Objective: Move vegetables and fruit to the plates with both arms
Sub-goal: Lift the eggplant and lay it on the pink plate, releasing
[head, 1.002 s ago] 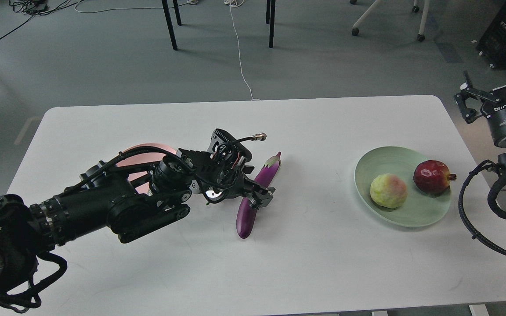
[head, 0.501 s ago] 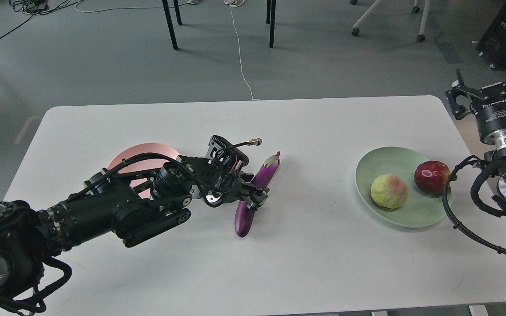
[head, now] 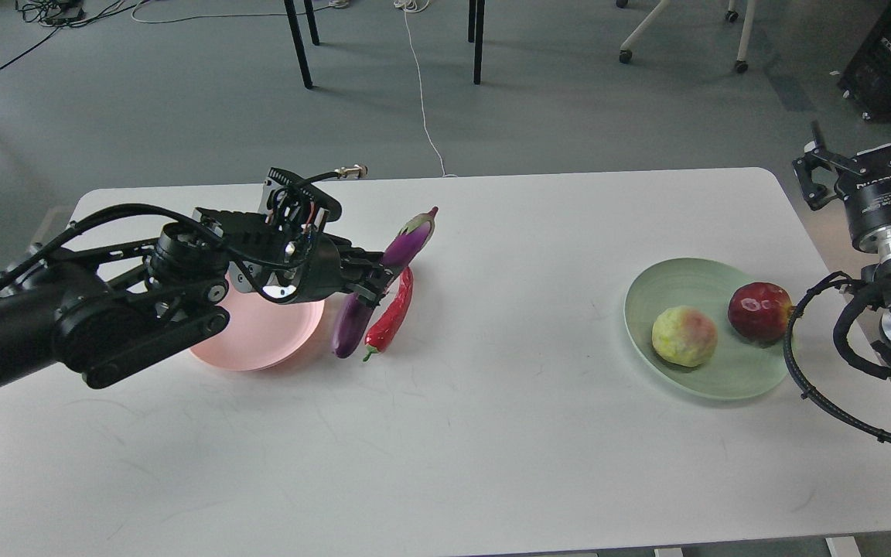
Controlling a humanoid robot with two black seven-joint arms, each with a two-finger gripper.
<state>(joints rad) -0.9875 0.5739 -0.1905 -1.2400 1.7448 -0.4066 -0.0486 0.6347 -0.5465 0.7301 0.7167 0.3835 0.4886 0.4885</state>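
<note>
Done: pomegranate [head: 759, 311] and bumpy fruit [head: 684, 336] sit on the green plate [head: 712, 385].
Left: eggplant [head: 384, 275] — pinched by the left gripper [head: 372, 282] — and chili [head: 391, 313] (pink plate [head: 260, 348] bare).
Right gripper [head: 867, 166]: fingers spread.

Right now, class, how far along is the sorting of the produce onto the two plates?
Done: the pomegranate and the yellow-green fruit both lie on the green plate. In hand: the left gripper grips the eggplant beside the pink plate. Left: the eggplant must reach the pink plate, and the red chili lies on the table. The right gripper is open, holding nothing.
</note>
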